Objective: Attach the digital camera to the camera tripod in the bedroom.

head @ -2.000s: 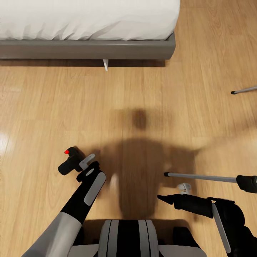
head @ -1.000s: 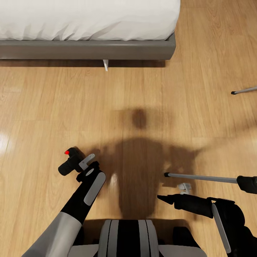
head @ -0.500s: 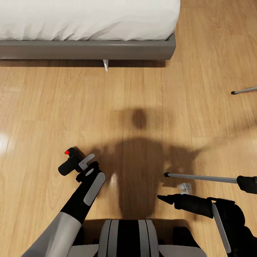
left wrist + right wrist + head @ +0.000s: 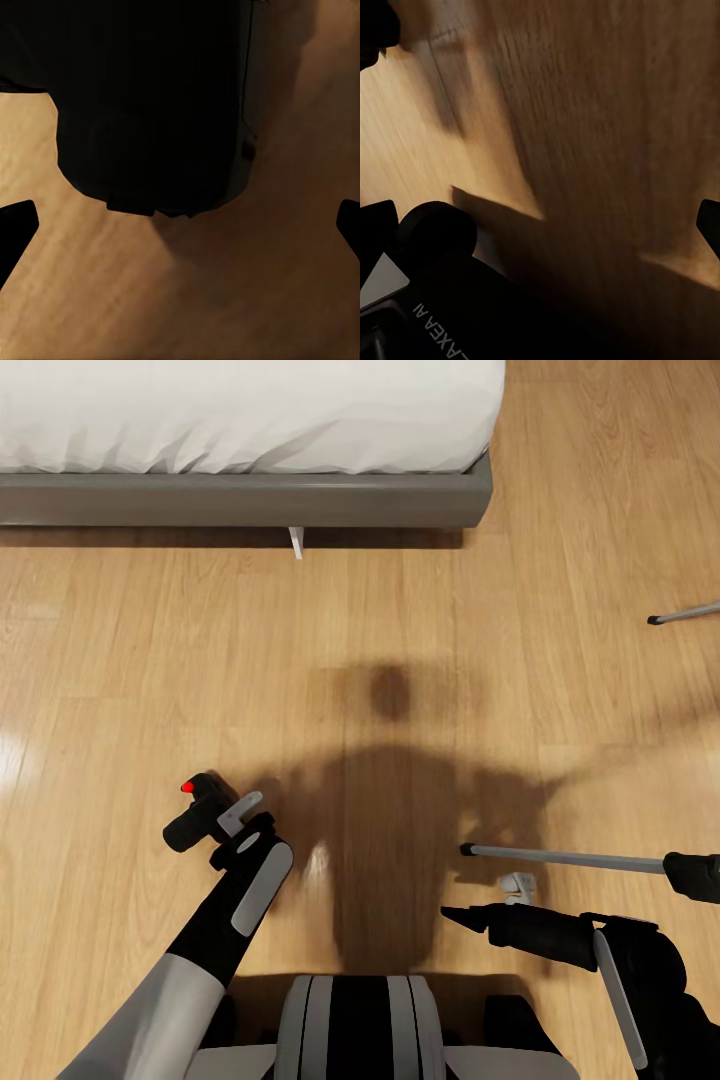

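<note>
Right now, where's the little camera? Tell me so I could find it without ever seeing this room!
Start at the big white bed and walk back across the wooden floor toward the robot. At the tip of its left arm, at the left gripper, sits the digital camera, over the boards. It's the small black lump with a stubby lens and a bright red button on top, unlike the long silver tripod leg on the other side.
</note>
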You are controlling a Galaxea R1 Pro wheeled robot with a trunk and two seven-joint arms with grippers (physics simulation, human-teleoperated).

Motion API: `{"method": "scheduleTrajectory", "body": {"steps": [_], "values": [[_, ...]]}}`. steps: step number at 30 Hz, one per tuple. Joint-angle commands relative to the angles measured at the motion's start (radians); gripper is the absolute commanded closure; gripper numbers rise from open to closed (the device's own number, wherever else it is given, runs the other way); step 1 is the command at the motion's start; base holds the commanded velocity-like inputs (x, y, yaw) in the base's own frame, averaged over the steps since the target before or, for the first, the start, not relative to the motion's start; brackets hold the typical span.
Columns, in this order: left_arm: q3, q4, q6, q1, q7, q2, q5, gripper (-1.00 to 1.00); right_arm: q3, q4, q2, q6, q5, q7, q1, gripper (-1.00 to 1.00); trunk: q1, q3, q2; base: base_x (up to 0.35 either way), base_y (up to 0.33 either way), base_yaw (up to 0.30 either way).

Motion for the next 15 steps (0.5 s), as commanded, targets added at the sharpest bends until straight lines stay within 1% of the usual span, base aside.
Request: {"method": "scheduleTrajectory", "body": {"steps": [1, 15], "values": [[-0.001, -0.002, 0.01, 0.0, 0.006, 0.0, 0.0, -1.0, -0.001, 0.0, 0.0, 0.007, 0.0, 0.003, 0.0, -1.0, 0.0, 0.0, 0.0, 0.0, 0.0, 0.0], [-0.001, -0.002, 0.01, 0.0, 0.006, 0.001, -0.001, -1.0, -0.001, 0.0, 0.0, 0.007, 0.0, 0.003, 0.0, -1.0, 0.0, 0.0, 0.0, 0.0, 0.0, 0.0]]}}
